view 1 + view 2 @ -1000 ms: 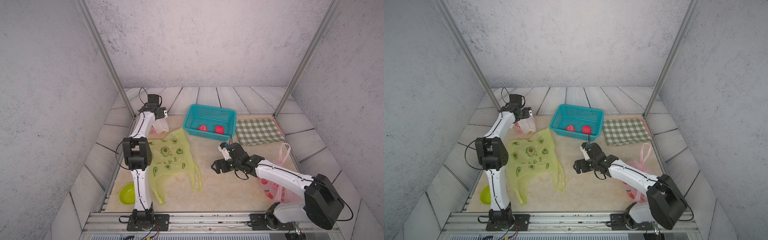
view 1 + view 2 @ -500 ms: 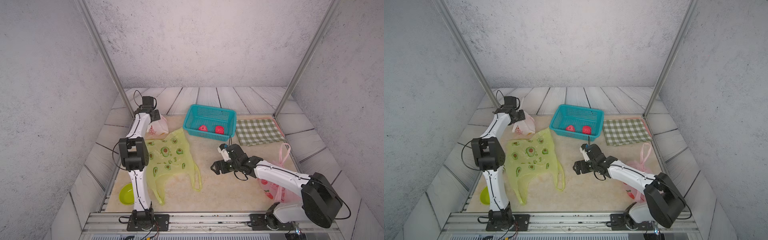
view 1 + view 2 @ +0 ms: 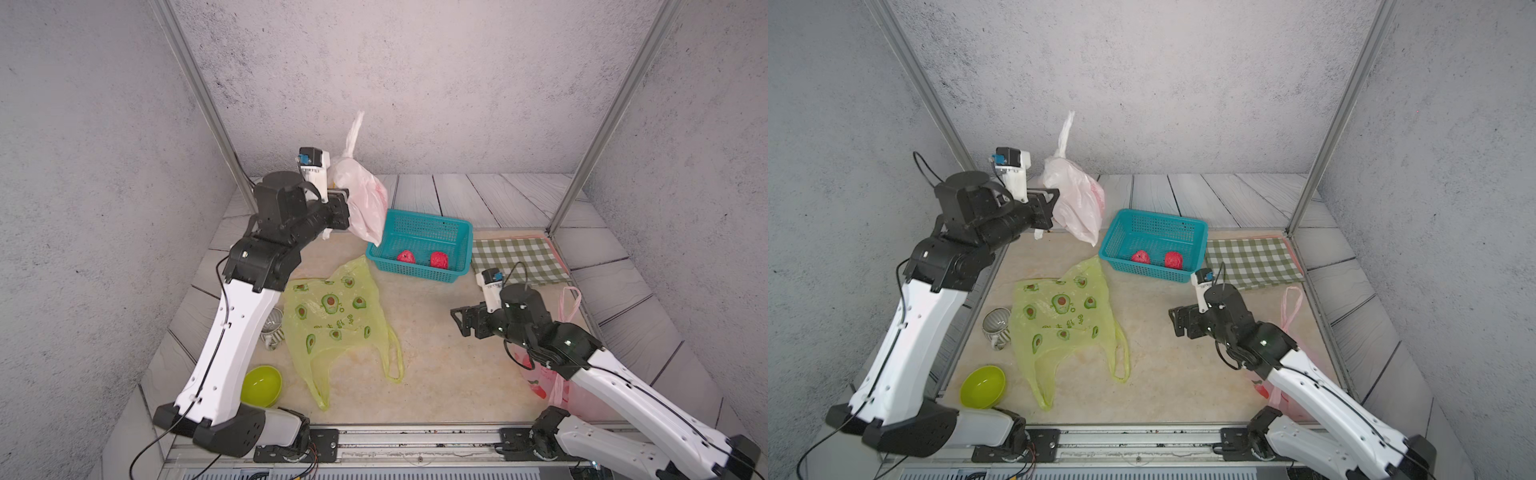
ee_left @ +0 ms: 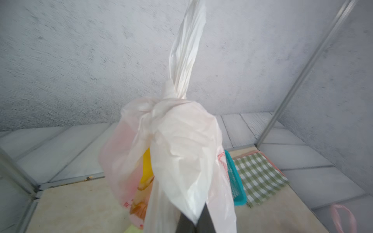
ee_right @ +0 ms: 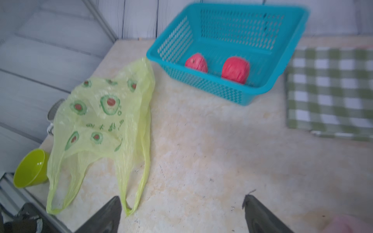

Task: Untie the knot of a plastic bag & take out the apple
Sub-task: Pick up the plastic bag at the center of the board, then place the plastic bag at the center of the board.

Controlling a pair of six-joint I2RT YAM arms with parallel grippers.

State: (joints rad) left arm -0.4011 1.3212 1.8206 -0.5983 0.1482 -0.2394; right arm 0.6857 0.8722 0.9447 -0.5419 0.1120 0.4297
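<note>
Bag, pale pink knotted plastic [image 3: 365,203]: left gripper [image 3: 345,210] is pinching it aloft, eleven o'clock, exposing knot [image 4: 171,100]. Right gripper [image 3: 460,323] is gaping empty, four o'clock.

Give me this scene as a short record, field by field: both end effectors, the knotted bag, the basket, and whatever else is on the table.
left end effector: shut on the knotted bag, lifted off the table
knot: tied, twisted tail pointing up
bag contents: something yellowish shows through; no apple identifiable
right end effector: open, empty, above the table
basket: teal, two red apples inside
also on table: avocado-print bag lying flat, green bowl, checked cloth
</note>
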